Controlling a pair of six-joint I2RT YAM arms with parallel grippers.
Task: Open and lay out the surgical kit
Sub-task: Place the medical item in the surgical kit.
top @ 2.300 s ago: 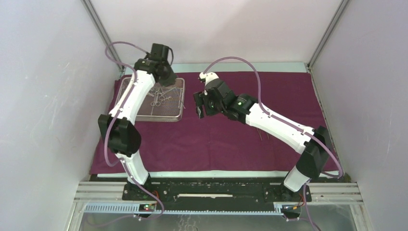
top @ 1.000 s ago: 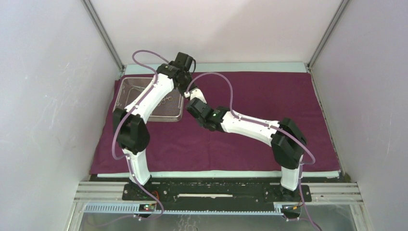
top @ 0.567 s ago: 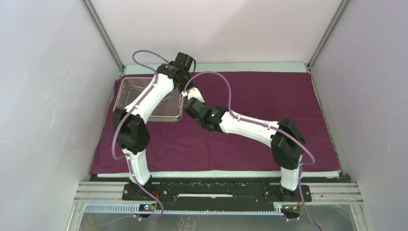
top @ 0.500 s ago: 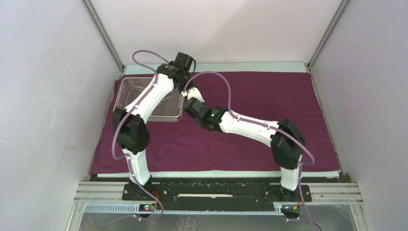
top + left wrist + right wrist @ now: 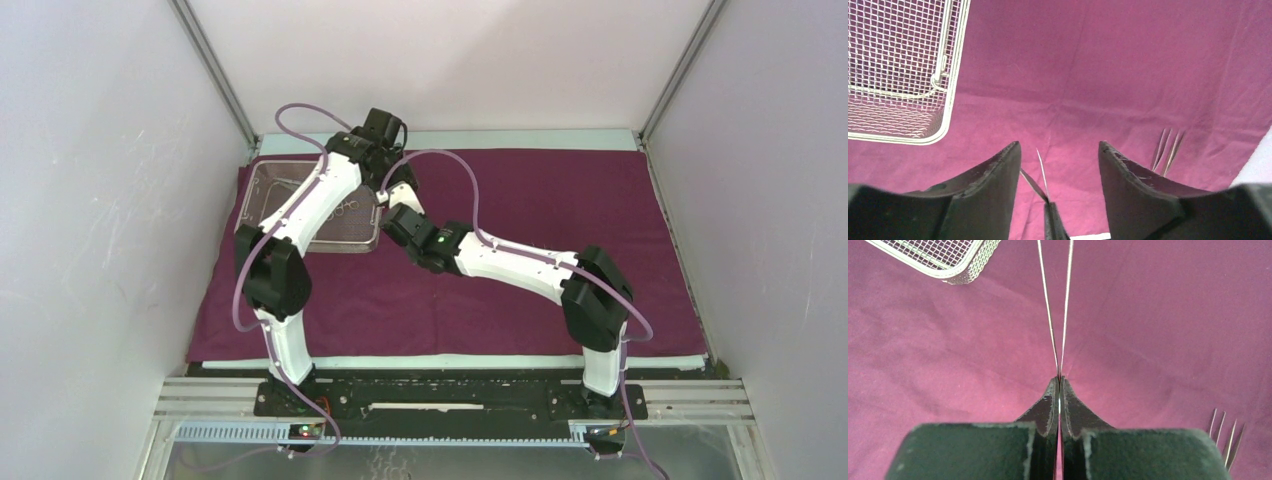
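Right wrist: R fingers [image 5: 1058,390] pinch tweezers [image 5: 1049,315]; cloth [image 5: 1158,315] behind.

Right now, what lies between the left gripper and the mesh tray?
Only bare cloth, as the left wrist view shows; the left gripper hangs open, apart from the tray.

The large flat cloth wrap [image 5: 560,190] is plain maroon-purple, pinker in the wrist views. The shallow rectangular wire-mesh tray [image 5: 951,100] is silver with a fine square grid. The thin steel tweezers [image 5: 1047,300] gleam silver-white. The right gripper [image 5: 1059,384] is matte black. The left arm [image 5: 305,210] and right arm [image 5: 510,262] are white with black joints and lilac cables [image 5: 298,105].
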